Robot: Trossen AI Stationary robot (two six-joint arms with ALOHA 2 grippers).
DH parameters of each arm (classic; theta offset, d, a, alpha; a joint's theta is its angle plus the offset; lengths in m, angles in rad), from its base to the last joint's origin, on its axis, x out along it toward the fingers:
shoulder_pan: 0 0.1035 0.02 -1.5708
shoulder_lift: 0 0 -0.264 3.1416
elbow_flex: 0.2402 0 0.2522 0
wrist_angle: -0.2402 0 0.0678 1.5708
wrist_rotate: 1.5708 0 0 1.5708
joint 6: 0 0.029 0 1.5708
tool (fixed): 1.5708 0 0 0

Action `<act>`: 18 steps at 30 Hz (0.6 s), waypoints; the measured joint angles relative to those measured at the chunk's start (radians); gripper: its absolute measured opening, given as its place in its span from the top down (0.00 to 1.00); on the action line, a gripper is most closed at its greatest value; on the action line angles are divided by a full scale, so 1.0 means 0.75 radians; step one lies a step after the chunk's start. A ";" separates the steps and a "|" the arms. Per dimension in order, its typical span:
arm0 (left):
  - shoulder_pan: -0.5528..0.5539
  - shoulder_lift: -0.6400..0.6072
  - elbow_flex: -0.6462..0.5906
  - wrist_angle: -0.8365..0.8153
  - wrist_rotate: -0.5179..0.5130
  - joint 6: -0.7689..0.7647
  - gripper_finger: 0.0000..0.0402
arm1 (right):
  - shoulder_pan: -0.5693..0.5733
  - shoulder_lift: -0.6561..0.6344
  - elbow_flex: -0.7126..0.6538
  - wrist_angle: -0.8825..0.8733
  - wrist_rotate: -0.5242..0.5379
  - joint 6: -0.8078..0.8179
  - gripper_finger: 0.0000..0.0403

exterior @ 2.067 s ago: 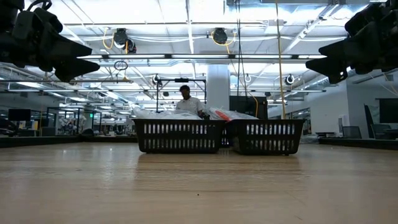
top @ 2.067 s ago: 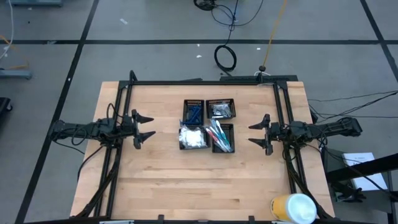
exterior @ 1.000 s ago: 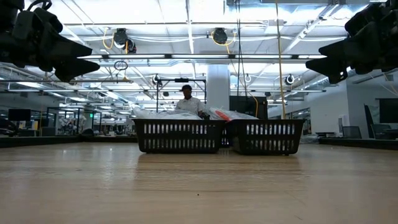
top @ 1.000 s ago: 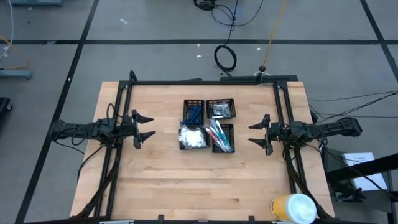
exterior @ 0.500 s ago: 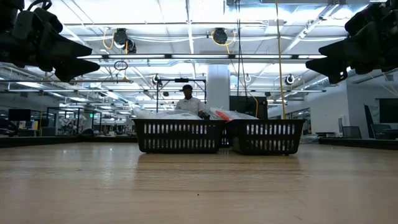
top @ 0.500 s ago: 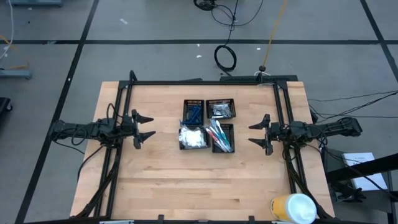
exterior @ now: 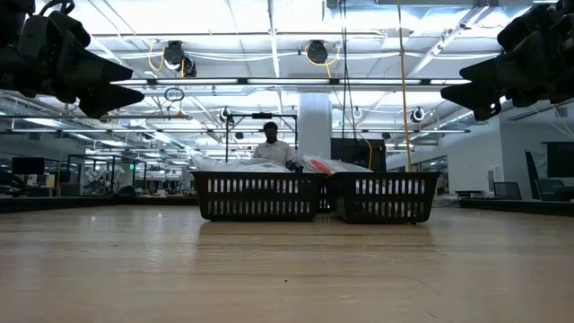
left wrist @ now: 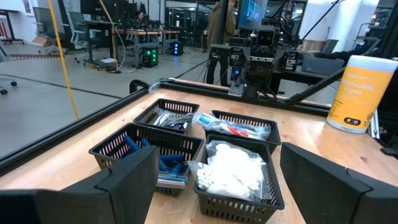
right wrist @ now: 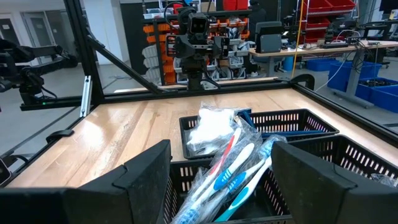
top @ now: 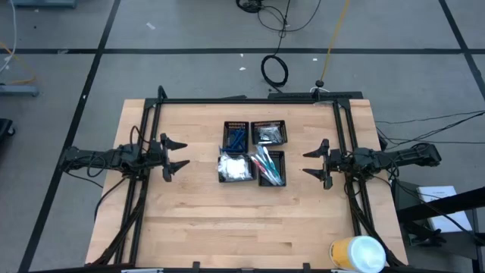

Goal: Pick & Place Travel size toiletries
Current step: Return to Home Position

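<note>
Hovering spread and empty at mid-left of the high view, the left gripper (top: 180, 154) faces the right gripper (top: 307, 164), likewise spread, at mid-right. Between them on the bench (top: 197, 227), four black trays (top: 236, 124) hold blue razors (top: 236, 138) upper left, seemingly silvery pieces (top: 269, 134) upper right, white packets (top: 235, 168) lower left and toothbrushes (top: 269, 167) lower right.

Bright, even overhead light falls on the wooden table (top: 189, 220), casting only faint shadows. In the low view, glaring ceiling strip lights (exterior: 271, 36) leave the black trays (exterior: 260, 196) as dark silhouettes.
</note>
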 joint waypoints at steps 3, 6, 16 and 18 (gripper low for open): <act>0.000 0.000 0.000 0.000 0.000 0.000 0.19 | 0.000 0.000 0.000 0.000 0.000 0.000 0.35; 0.000 0.001 0.000 0.000 0.000 0.000 0.21 | 0.000 0.000 0.000 0.000 0.000 0.000 0.35; 0.000 0.000 0.000 0.000 0.000 0.000 0.20 | 0.000 0.000 0.000 0.000 0.000 0.000 0.35; 0.000 0.000 0.000 0.000 0.000 0.000 0.19 | 0.000 0.000 0.001 0.000 0.000 0.000 0.35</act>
